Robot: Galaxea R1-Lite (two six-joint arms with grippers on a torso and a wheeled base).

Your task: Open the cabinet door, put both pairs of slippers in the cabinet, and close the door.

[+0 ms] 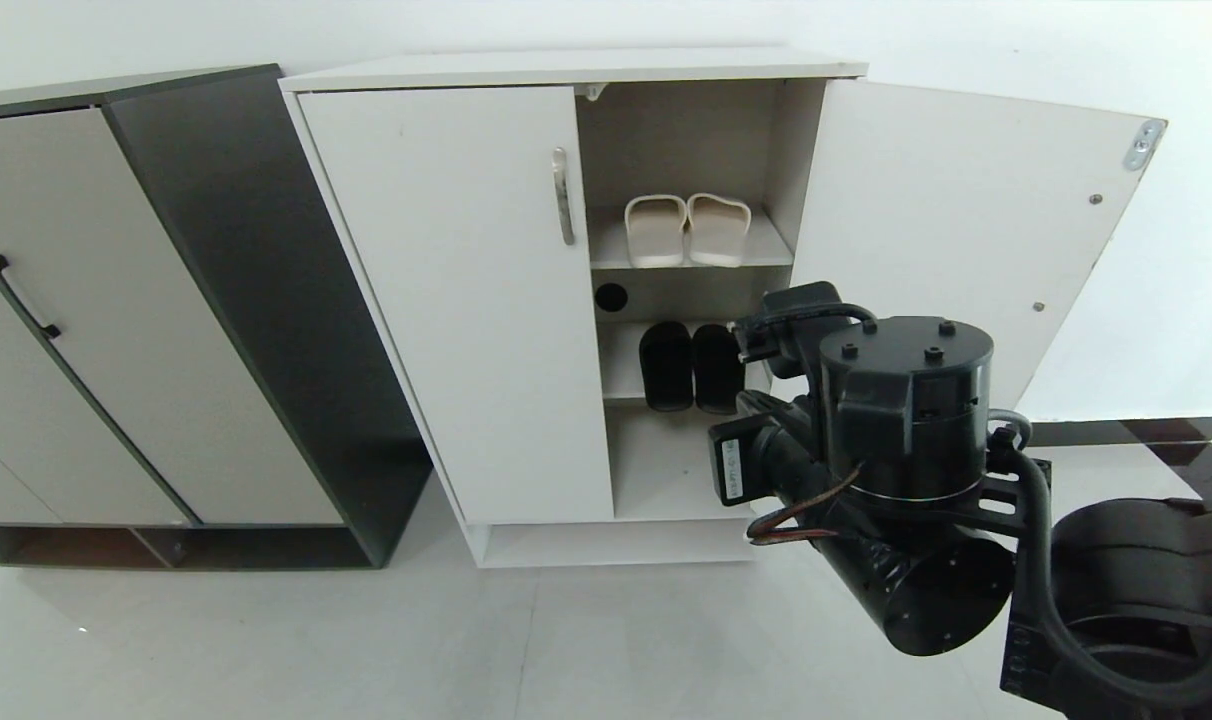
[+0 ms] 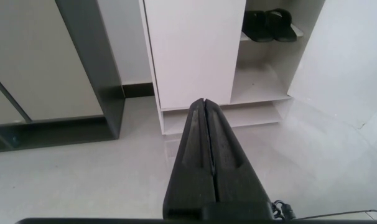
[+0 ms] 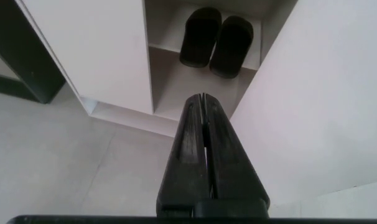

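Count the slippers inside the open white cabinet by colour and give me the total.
Cream slippers: 2, on the upper shelf
Black slippers: 2, on the middle shelf
Total: 4

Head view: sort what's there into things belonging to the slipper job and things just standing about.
Belongs to the job:
white cabinet
its open right door
beige slippers, on the upper shelf
black slippers, on the shelf below
right gripper, shut and empty

Just standing about:
grey cabinet, on the white one's left
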